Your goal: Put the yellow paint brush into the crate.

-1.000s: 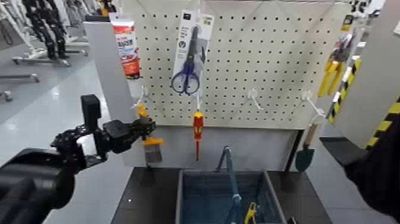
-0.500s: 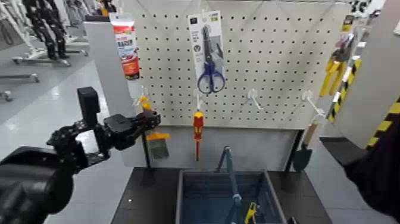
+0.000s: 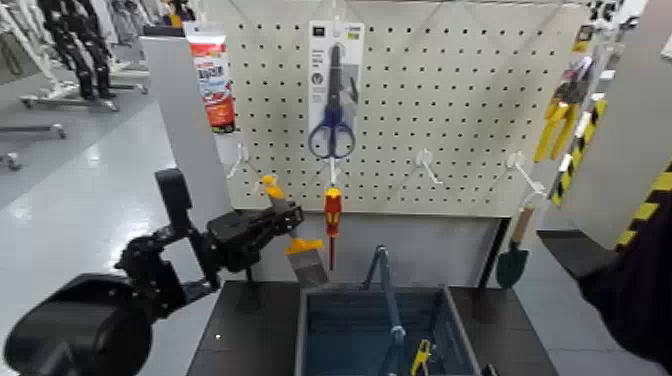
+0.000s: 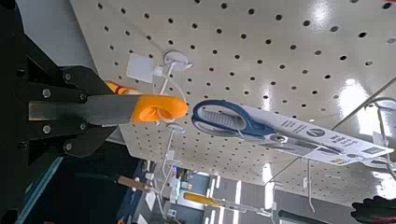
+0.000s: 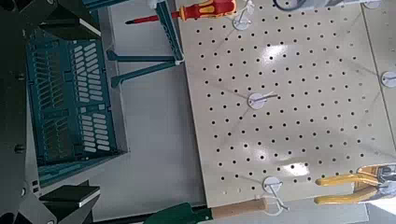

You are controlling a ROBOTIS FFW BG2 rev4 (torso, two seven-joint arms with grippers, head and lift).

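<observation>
Yellow paint brush: small, flat, orange-yellow handle end and band, greyish mid-handle, wide grey bristle head. It is tilted, bristles down, handle top sticking out above the grip. Left pincer closed on the handle, in front of the pegboard's lower edge, above and to the left of the crate. Brush is outside the crate, bristle head near its back left corner.

Labels: scissors on a white card with small print, too small to read. Red-and-white tube, lettering also not readable. No brand I can make out on the brush.

Around: red-and-yellow screwdriver hangs just beside the brush, on its right, below the scissors. Green trowel, wooden handle, hangs at far right. Yellow-handled pliers hang beyond the board's right side. Crate is dark grey-blue, slatted, bar handle raised and crossing the opening; small yellow item inside, right part. Right pincer waits off to the right, wide open.
</observation>
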